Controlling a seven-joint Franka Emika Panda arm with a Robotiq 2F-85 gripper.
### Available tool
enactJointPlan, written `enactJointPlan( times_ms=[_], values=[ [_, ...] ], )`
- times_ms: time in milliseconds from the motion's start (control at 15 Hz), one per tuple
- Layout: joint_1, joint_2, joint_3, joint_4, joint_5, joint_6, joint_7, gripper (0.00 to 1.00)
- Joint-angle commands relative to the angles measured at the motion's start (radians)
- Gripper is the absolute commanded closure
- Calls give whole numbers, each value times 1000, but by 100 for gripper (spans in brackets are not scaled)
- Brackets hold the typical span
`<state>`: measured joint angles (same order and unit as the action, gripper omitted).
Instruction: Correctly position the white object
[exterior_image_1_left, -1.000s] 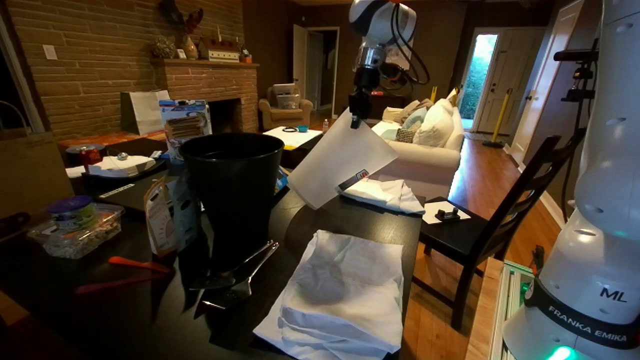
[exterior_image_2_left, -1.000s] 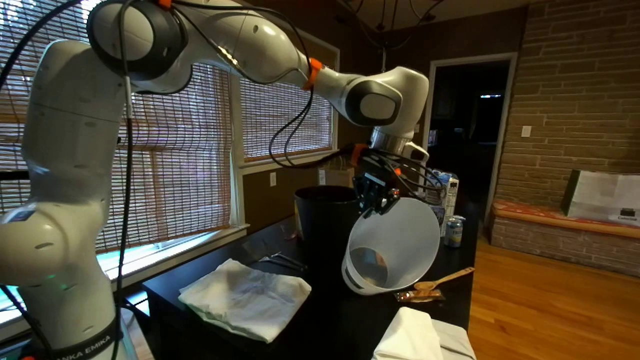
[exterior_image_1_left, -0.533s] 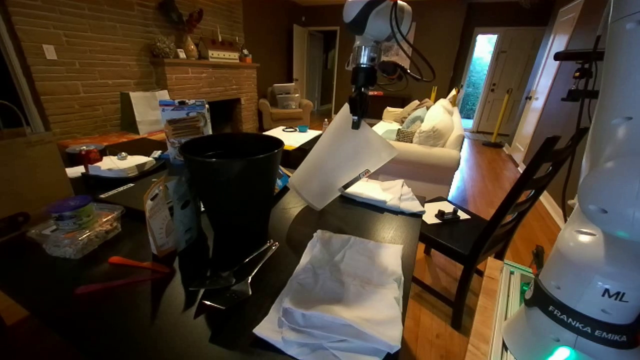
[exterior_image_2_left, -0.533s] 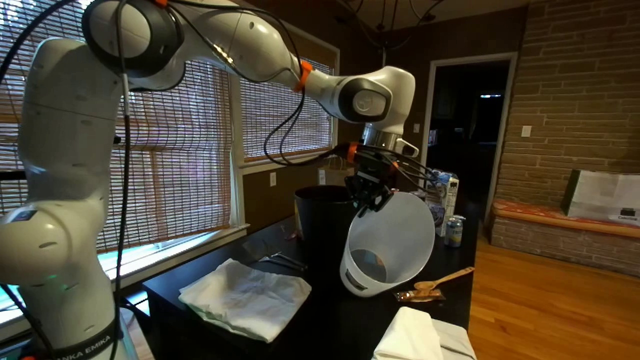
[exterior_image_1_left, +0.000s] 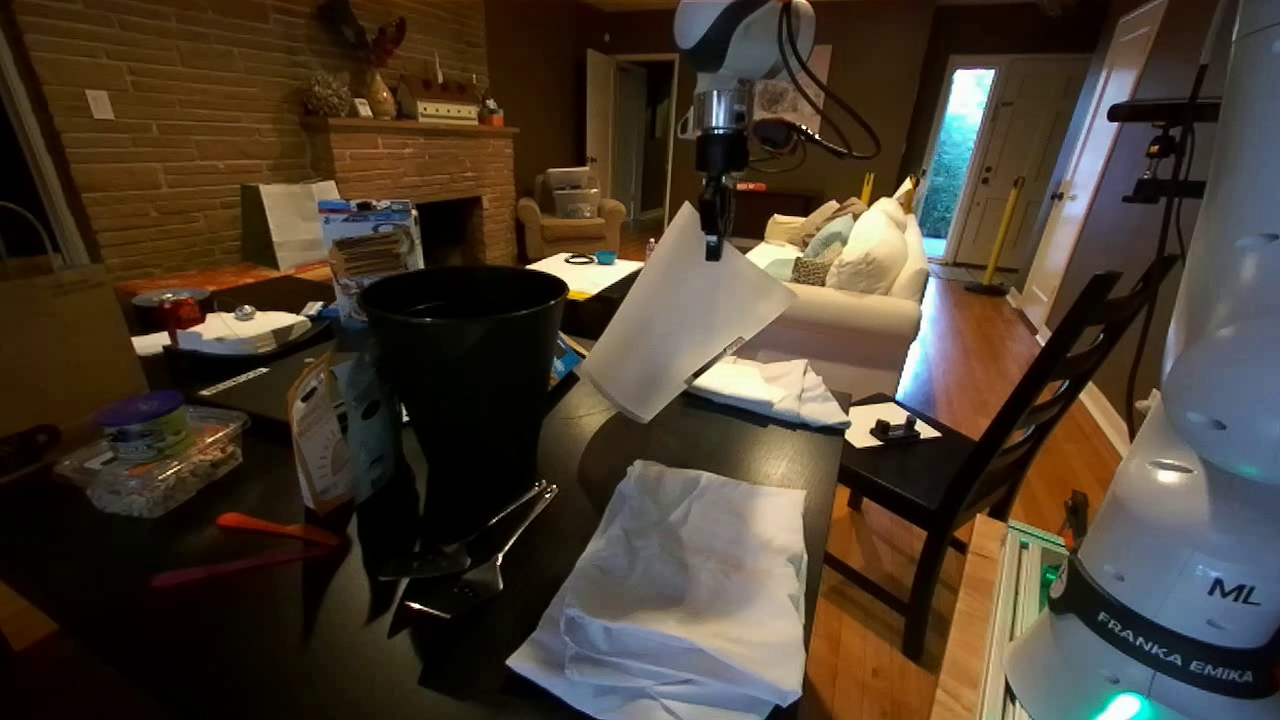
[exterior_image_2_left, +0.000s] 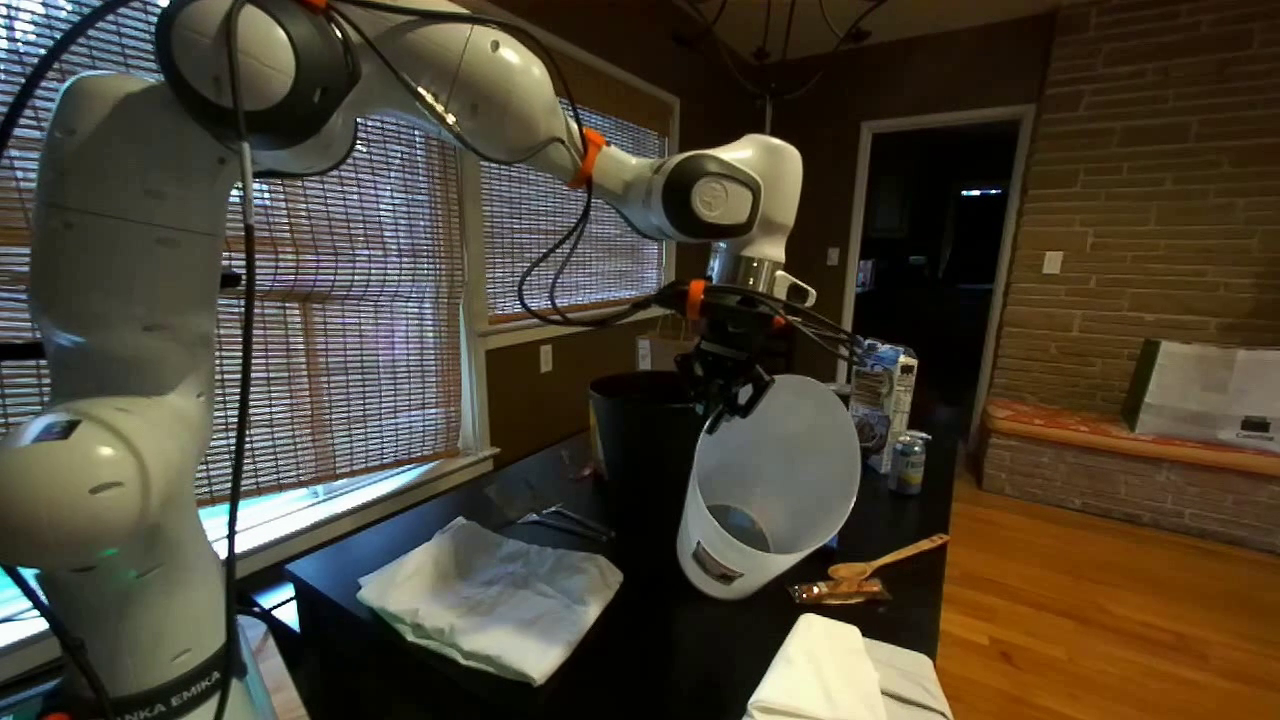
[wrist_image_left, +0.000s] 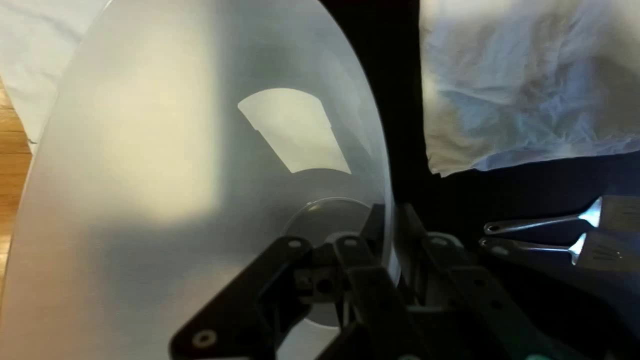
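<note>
Your gripper (wrist_image_left: 392, 217) pinches the white bin (exterior_image_1_left: 682, 320) at its rim; bin tilted, its body below your grip.

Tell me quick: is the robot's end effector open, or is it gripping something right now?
End effector: closed, holding the tilted white bin by its rim.

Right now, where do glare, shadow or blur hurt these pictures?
In the wrist view, a pale glow washes the white bin, and the gripper looks dark and soft; in an exterior view, low down, the black bin melts into the dark table; in an exterior view, daylight burns out below the window blind.
</note>
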<state>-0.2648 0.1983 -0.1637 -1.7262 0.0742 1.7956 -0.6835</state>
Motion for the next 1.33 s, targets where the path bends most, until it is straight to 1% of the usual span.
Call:
enactJointPlan(
  times_ms=[0,467,733,800,1267],
  values=[
    [18,-30,8,-23,-55,27,-7,97],
    [47,-23,41,-21,-53,42,-63,97],
    [63,1,59,6,-44,66,-82,97],
    [56,-3,53,4,-27,42,-63,90],
    [63,-1,59,4,-27,54,-70,90]
  ],
)
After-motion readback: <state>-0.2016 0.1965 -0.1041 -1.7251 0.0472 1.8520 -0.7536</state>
